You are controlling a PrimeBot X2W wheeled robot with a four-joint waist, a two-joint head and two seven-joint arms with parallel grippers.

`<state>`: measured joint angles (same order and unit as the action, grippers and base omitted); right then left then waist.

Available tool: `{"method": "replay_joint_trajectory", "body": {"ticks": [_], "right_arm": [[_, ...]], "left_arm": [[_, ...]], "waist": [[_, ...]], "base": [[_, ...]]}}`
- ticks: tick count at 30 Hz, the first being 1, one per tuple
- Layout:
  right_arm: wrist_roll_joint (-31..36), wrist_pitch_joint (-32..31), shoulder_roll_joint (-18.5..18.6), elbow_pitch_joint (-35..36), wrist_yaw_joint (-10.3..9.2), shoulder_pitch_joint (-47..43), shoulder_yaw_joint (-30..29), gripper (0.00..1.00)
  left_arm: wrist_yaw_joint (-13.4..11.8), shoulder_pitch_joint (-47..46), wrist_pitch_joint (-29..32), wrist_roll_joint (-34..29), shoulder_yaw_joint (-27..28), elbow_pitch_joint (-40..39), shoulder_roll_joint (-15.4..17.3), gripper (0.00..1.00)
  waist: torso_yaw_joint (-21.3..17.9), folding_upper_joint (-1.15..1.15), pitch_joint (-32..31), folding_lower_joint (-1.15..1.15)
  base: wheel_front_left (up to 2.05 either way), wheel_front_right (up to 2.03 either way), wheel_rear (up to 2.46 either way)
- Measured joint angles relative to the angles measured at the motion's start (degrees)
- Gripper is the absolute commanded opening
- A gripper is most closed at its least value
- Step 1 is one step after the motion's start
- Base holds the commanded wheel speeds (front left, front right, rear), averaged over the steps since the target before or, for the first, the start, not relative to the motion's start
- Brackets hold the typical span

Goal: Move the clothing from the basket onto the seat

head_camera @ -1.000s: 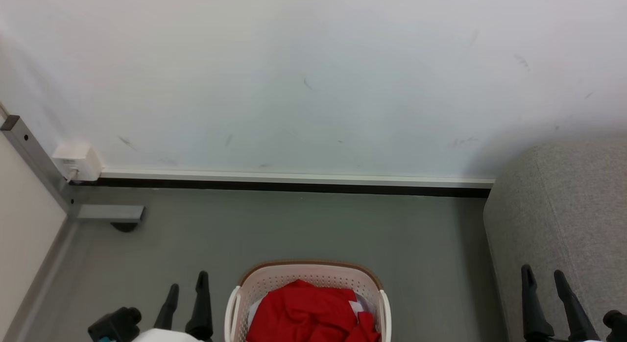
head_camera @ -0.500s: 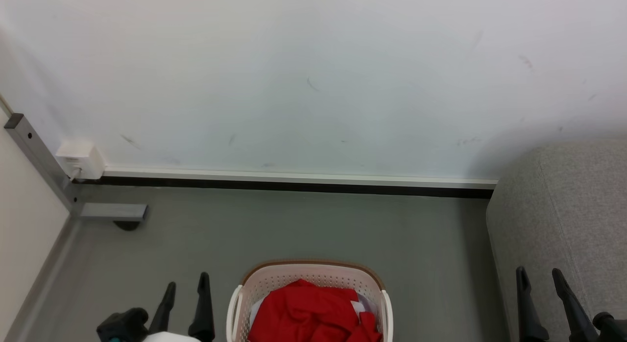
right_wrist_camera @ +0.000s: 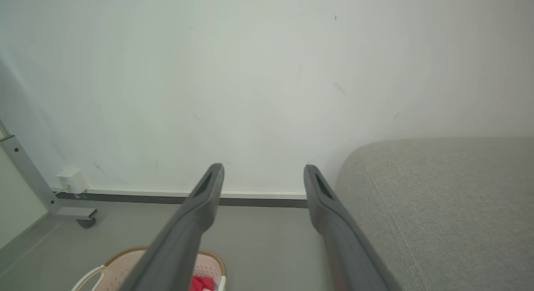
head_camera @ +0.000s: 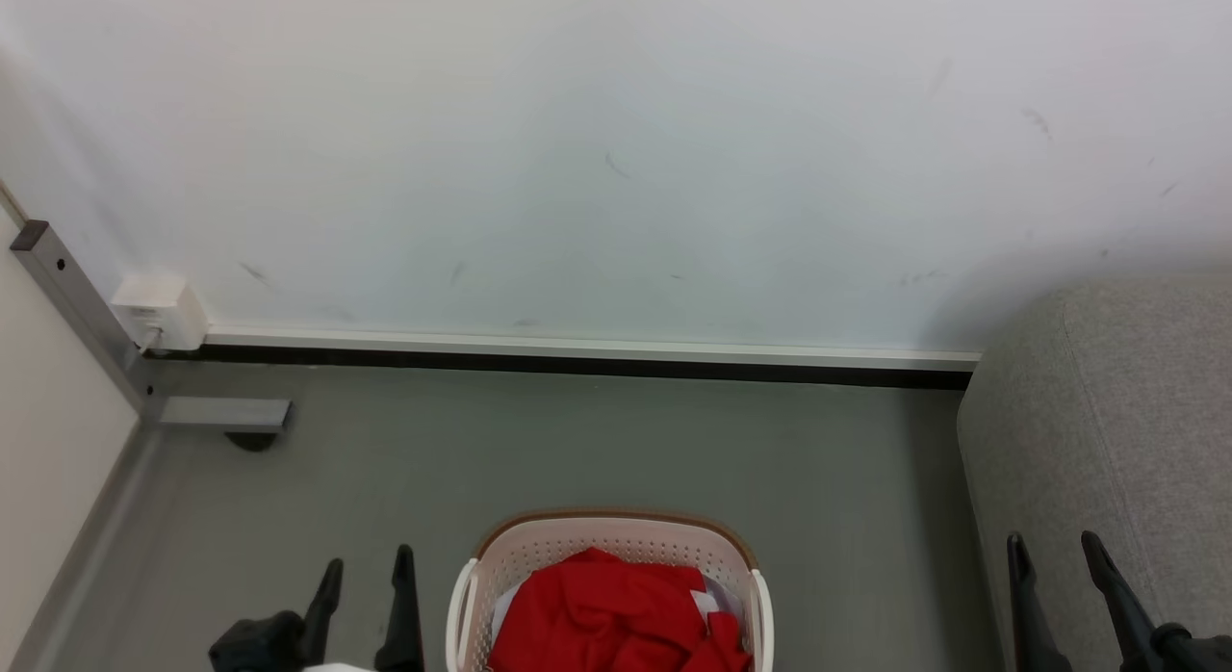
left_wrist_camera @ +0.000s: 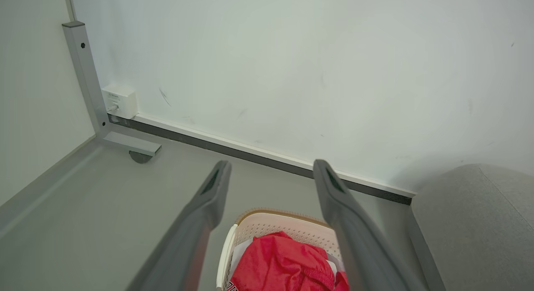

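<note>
The red clothing (head_camera: 606,614) lies bunched in the white perforated basket (head_camera: 577,542). The basket stands on the grey floor (head_camera: 577,431) at the near centre of the head view, and a sliver of paler cloth shows by its right inside wall. None of the clothing is on the grey sofa seat (head_camera: 1136,412), whose rounded end rises at the right, apart from the basket across a strip of bare floor.

The left gripper (head_camera: 369,556) hangs just left of the basket, released, its two fingers spread and holding nothing. The right gripper (head_camera: 1050,539) hangs at the near right, in front of the seat's side in that view, likewise released and empty.

The step in hand seems to be the first reach into the basket. The left gripper is the nearer one, and its wrist view frames the red heap between its fingers. It would do best to swing right over the rim and come down from above rather than across the handle.

A good target is the raised fold near the heap's far middle. The fingers should sink around a thick bunch there and keep off the pale cloth on the right. The lift should go straight up until the fabric clears the rim, since a snagged sleeve could drag or tip so light a basket.
</note>
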<state>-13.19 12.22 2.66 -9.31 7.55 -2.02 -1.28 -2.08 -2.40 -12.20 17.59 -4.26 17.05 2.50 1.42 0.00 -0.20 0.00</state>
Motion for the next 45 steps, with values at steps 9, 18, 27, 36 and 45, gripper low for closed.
{"method": "replay_joint_trajectory", "body": {"ticks": [9,18,27,36,45], "right_arm": [[3.47,0.97,0.0,0.07,0.0,-0.49,-0.77,1.0],[6.84,1.97,0.01,0.23,0.0,-0.64,-1.41,1.0],[9.36,2.83,0.05,0.23,0.0,-1.05,-2.4,1.0],[9.38,2.83,0.05,0.21,0.0,-1.04,-2.48,1.0],[9.38,2.92,0.07,0.19,0.0,-0.39,-1.58,1.0]], "left_arm": [[-0.18,0.27,-0.99,-4.1,0.29,0.49,0.07,1.0],[-0.51,0.35,-2.02,-7.61,-0.25,0.74,0.1,1.0],[-0.91,0.62,-2.9,-10.47,-0.74,0.87,0.16,1.0],[0.01,0.53,-2.92,-10.36,-0.71,1.35,0.18,1.0],[0.02,0.38,-2.93,-10.15,-0.67,1.31,0.19,1.0]], "waist": [[0.09,0.0,-0.12,0.0],[0.19,0.0,-0.1,0.0],[0.01,0.0,-0.21,0.0],[-0.3,0.0,0.18,0.0],[-1.66,0.0,1.27,0.0]], "base": [[0.0,0.0,0.0],[0.0,0.0,0.0],[0.0,0.0,0.0],[0.0,0.0,0.0],[0.0,0.0,0.0]]}}
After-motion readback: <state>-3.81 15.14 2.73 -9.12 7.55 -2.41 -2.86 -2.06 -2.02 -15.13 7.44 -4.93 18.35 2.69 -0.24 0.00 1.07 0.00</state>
